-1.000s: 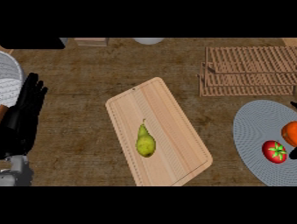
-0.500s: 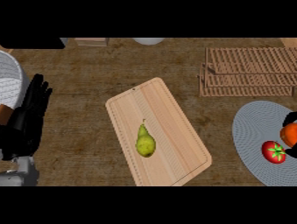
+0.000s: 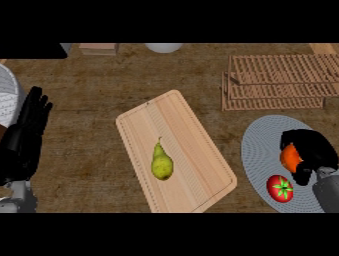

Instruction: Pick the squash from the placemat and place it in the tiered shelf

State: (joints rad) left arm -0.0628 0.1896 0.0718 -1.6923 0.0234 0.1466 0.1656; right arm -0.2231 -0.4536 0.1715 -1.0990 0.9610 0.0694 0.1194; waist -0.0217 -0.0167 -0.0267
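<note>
Orange squash (image 3: 290,157) is located on the right side of the scene, over the round grey placemat (image 3: 257,145), just far of the red tomato (image 3: 280,188). We cannot tell whether the squash rests on the mat or is raised off it.

The right hand (image 3: 312,150) covers the squash from the right, with its fingers curled round it in a grasp. Only the squash's left face remains visible. One second ago this hand sat at the right edge with most of the squash exposed. Half a second ago it had moved over the squash. We now see it shifted further left and closed round it. The squash's position on the placemat has shifted left since the earlier frames.

The left hand (image 3: 24,137) shows at the left edge with its fingers straight and released, pointing far. Its position is nearly unchanged.

The wooden tiered shelf (image 3: 283,82) stands far of the placemat, well apart from the squash. A pear (image 3: 161,161) lies on the wooden cutting board (image 3: 194,135) at centre, where both were before.
</note>
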